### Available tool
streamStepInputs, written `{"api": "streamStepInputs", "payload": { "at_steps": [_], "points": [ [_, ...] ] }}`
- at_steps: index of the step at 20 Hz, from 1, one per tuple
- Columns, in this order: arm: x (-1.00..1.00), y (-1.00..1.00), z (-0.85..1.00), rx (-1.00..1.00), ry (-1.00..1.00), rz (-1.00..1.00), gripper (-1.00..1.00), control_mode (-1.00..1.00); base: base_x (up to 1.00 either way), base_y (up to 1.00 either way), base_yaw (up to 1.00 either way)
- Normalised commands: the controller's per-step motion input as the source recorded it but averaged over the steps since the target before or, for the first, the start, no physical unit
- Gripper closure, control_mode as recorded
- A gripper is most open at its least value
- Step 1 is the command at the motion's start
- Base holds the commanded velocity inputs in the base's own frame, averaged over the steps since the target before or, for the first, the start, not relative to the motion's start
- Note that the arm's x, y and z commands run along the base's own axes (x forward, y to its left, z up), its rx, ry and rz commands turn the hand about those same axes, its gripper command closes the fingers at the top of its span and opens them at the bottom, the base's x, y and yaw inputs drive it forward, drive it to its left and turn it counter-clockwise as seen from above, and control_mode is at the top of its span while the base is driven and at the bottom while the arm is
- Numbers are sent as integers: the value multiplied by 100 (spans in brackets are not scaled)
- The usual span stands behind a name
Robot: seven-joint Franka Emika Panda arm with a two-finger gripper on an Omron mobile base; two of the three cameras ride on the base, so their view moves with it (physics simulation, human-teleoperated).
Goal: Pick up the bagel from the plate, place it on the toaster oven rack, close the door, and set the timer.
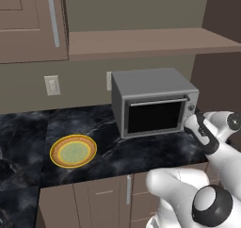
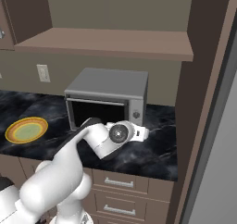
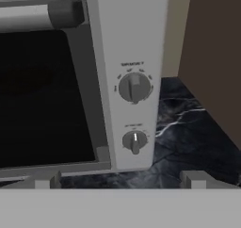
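Left base view: the plate [image 1: 73,151] is seen flat on the dark marble counter [image 1: 141,151], round, with a yellow-orange rim and a pale green middle. No bagel is seen on it, so it is likely already inside the toaster oven [image 1: 153,101]. This grey metal box is set to the right, and its dark glass door [image 1: 155,117] is shut. In the hand view, two round knobs [image 3: 134,87] are faced on the narrow strip. The gripper [image 3: 120,181] is held with its tips wide apart and nothing between them, probably ready for the timer.
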Motion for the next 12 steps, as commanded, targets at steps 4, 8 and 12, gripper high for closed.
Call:
{"api": "streamStepInputs", "payload": {
  "at_steps": [4,8,12],
  "points": [
    [8,-13,0,0,0,0,-100,-100,0,0,0],
    [8,-11,-6,0,0,0,-100,-100,0,0,0],
    [11,-1,-12,0,0,0,-100,-100,0,0,0]
  ]
}}
